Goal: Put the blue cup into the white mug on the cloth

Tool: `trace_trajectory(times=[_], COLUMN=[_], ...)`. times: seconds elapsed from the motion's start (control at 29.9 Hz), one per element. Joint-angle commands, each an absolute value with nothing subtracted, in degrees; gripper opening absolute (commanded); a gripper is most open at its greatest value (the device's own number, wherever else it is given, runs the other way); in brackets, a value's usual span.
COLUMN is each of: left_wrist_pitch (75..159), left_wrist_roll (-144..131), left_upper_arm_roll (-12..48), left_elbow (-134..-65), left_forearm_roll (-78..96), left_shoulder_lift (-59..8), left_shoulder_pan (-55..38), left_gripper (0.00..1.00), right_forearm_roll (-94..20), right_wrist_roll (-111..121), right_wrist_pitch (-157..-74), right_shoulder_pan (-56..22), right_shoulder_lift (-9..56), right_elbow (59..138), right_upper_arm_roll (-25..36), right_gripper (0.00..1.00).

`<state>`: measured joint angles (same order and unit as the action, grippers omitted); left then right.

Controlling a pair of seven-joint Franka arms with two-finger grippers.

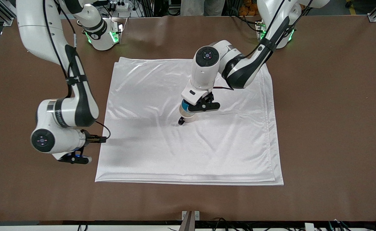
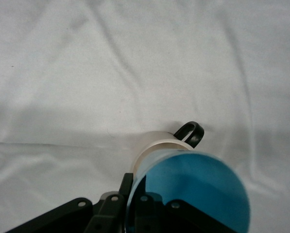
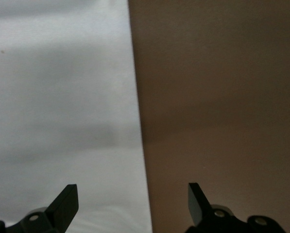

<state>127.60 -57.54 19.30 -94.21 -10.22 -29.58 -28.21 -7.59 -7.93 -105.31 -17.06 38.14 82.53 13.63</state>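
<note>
A brown tabletop [image 1: 329, 128] carries the cloth [image 1: 226, 150], a glossy white wrinkled sheet spread across its middle with layered edges showing along the side nearest the front camera. The left arm reaches from its base down over the middle of the cloth, where the left gripper [image 1: 188, 109] has its jaws clamped on the rim of the blue cup [image 2: 193, 189]. The cup, its bright blue interior facing the left wrist camera, sits directly above the white mug [image 2: 157, 141], its lower part at or just inside the mug's mouth; how deep it reaches cannot be told. The mug stands upright on the cloth near its centre, its black loop handle [image 2: 191, 132] sticking out to one side. The right arm is moving at its own end of the tabletop, the right gripper [image 3: 132, 204] over the cloth's edge where white fabric meets bare brown surface, its jaws wide apart and holding nothing.
</note>
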Motion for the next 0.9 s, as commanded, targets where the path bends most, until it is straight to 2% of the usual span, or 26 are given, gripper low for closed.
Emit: trace_trajectory(times=[0.0,0.3,0.57,0.8,0.84,0.87], left_wrist_pitch=[128.75,130.52,130.52,130.52,130.52,130.52], left_wrist_roll=[-59.06,-59.33,-59.33,-59.24,-59.24,-59.24], left_upper_arm_roll=[18.9,18.72,18.46,18.37,18.37,18.37], left_elbow=[-92.29,-92.02,-92.28,-92.11,-92.11,-92.11], left_forearm_roll=[-12.04,-12.04,-13.97,-15.21,-15.21,-15.21], left_shoulder_lift=[-31.37,-33.66,-34.63,-36.03,-36.12,-36.12], left_shoulder_pan=[-28.83,-30.14,-30.94,-30.85,-30.85,-30.85], left_gripper=[0.0,0.0,0.0,0.0,0.13,0.41], right_forearm_roll=[-6.68,-6.68,-6.15,-6.24,-6.24,-6.24], right_wrist_roll=[-3.52,-3.52,-1.77,4.75,4.75,4.66], right_wrist_pitch=[-105.55,-108.8,-117.41,-118.04,-117.95,-117.86], right_shoulder_pan=[-14.15,-14.33,-14.15,-10.37,-10.37,-10.37], right_shoulder_lift=[33.58,24.71,16.62,12.22,11.35,10.47], right_elbow=[87.18,97.54,110.73,115.31,116.01,116.8], right_upper_arm_roll=[12.92,12.92,13.01,13.1,13.1,13.1], right_gripper=[1.0,1.0,1.0,1.0,1.0,1.0])
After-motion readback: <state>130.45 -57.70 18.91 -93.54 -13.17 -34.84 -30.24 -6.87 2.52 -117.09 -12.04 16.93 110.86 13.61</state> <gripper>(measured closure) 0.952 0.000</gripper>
